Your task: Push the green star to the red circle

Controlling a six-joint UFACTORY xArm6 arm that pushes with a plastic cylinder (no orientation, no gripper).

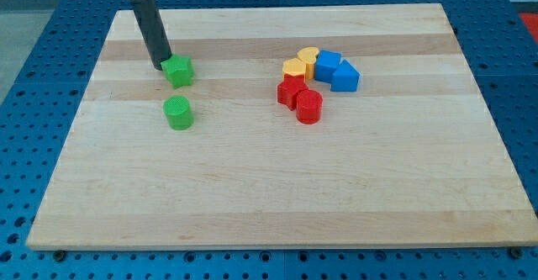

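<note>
**A:** Start with the big picture. What's on the wooden board (269,187)?

**B:** On the view's right, a tight cluster: a blue block (327,65) and a blue triangle (345,77), a yellow block (308,59), an orange block (294,68), a red block (292,92), and the red circle (308,107) at the cluster's lower edge. On the view's left, two green pieces well apart from that cluster: the green star (178,71), with a green circle (177,113) below it.

**A:** And the rod?

**B:** It has no jaws to open or close. My tip (160,66) sits at the star's left edge, touching or just beside it; I can't tell which.

**A:** So how should the push go?

**B:** I'd judge the tip is well placed: behind the star, opposite the target. The red circle lies right and slightly toward the view's bottom, so push along that line, through the star's middle so it doesn't spin off. Stay above the green circle, and ease up near the end so the red block isn't knocked.
</note>
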